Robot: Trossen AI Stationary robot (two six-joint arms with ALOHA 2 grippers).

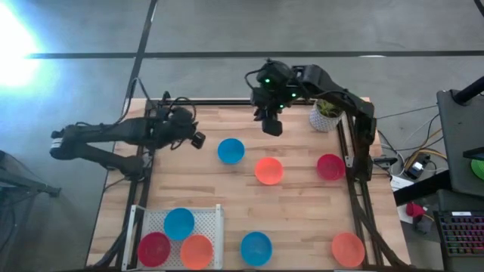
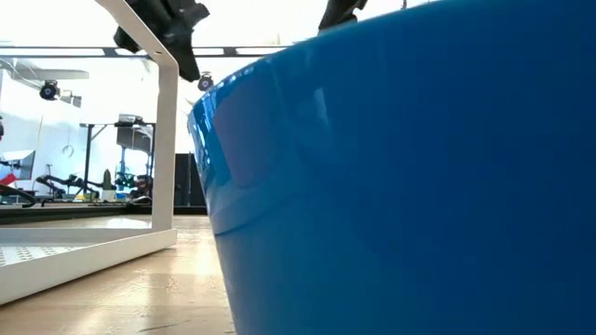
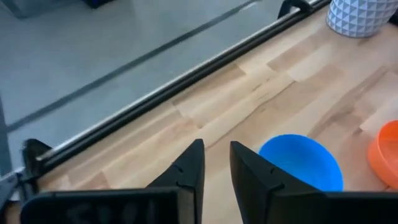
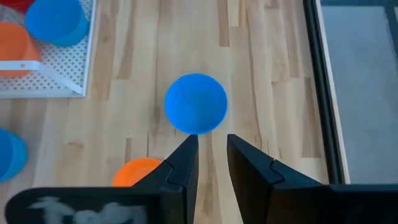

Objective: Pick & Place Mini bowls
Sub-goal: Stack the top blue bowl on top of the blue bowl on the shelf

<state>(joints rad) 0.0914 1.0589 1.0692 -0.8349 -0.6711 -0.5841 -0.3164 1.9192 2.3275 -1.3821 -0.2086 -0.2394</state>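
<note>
Several mini bowls stand open side up on the wooden table: a blue one [image 1: 231, 150], an orange one [image 1: 268, 171], a red one [image 1: 330, 167], and near the front edge a blue one [image 1: 256, 248] and an orange one [image 1: 348, 249]. Three more, blue [image 1: 179, 223], red [image 1: 153, 249] and orange [image 1: 197, 251], sit in the white tray [image 1: 215, 219]. My left gripper [image 1: 198, 140] hangs left of the far blue bowl [image 3: 301, 162], open and holding nothing [image 3: 216, 149]. My right gripper [image 1: 272, 126] hangs high over the table's far middle, right of that same bowl [image 4: 196, 102], open and holding nothing [image 4: 212, 140].
A white pot with a green plant [image 1: 327, 115] stands at the far right corner. A dark rail [image 3: 186, 78] runs along the table's far edge. The front blue bowl [image 2: 400, 186] fills most of the low view, with the tray's white frame [image 2: 168, 140] beside it.
</note>
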